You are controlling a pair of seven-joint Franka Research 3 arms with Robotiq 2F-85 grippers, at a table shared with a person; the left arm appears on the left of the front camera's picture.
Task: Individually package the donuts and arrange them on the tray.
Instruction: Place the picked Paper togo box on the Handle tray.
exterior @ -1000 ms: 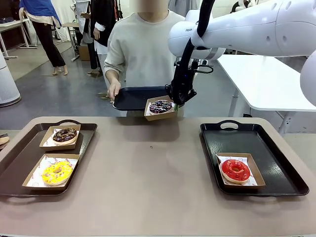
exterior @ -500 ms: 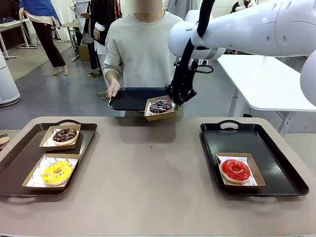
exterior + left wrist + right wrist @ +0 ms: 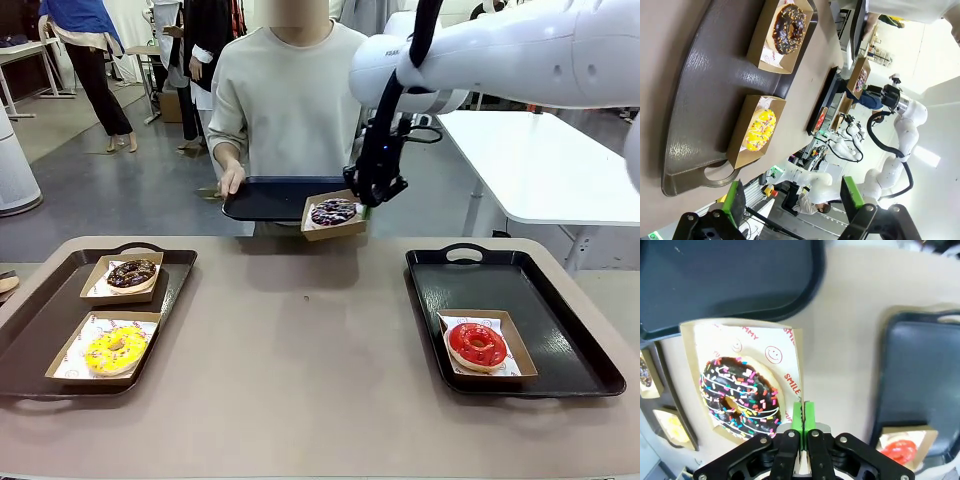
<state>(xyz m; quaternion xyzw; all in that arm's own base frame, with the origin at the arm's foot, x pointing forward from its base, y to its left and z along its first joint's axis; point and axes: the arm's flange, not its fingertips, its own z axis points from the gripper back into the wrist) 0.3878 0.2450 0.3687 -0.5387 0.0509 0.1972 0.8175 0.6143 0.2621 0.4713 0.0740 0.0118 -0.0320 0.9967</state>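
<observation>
Counting four donuts in all: one yellow donut (image 3: 115, 349), one chocolate brown donut (image 3: 132, 273), one glossy red donut (image 3: 477, 344), one dark chocolate donut (image 3: 333, 211) with multicoloured sprinkles. Four cardboard boxes to match: yellow's box (image 3: 66, 358), brown's box (image 3: 97, 281), red's box (image 3: 512, 340), dark chocolate's box (image 3: 340, 229). One donut to each box. Three dark trays: left tray (image 3: 40, 320) with two boxed donuts, right tray (image 3: 540, 300) with one, and a third, held tray (image 3: 265, 198) bare. Two grippers: left gripper (image 3: 792, 200), right gripper (image 3: 362, 203). One tan table (image 3: 300, 350).
</observation>
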